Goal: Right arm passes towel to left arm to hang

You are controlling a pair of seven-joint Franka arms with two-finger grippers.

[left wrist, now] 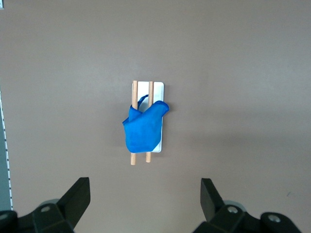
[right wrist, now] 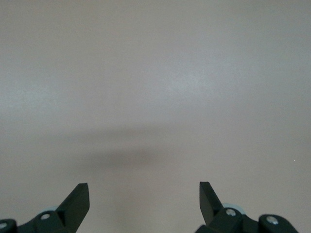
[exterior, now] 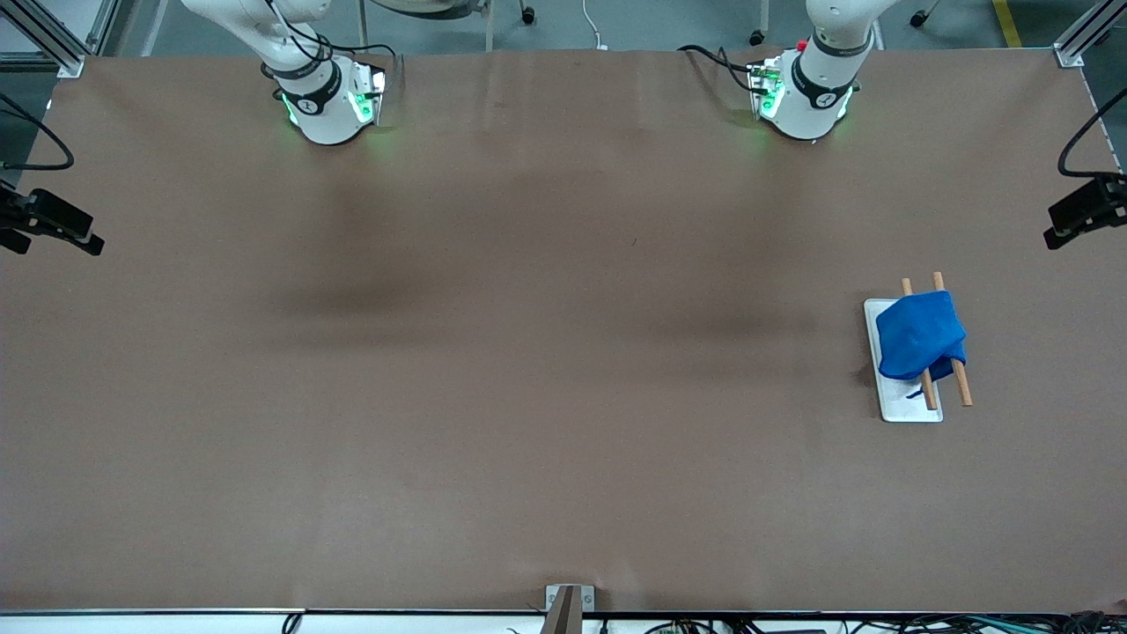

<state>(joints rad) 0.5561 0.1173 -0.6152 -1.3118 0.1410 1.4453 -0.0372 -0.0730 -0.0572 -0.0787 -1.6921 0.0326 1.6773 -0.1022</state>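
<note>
The bright blue towel [exterior: 920, 335] lies draped over the two wooden rods [exterior: 960, 383] of the white flat tray [exterior: 907, 405], toward the left arm's end of the table. It also shows in the left wrist view [left wrist: 142, 131], bunched over both rods [left wrist: 132, 159] on the tray [left wrist: 158, 87]. My left gripper [left wrist: 144, 194] is open and empty, high above bare table, apart from the towel. My right gripper [right wrist: 144, 194] is open and empty over bare brown table. Both hands show in the front view, at its side edges.
The brown table [exterior: 528, 352] stretches wide around the tray. Black grippers hang over both table ends [exterior: 53, 224] [exterior: 1087, 207]. A small bracket [exterior: 568, 603] sits at the table edge nearest the front camera.
</note>
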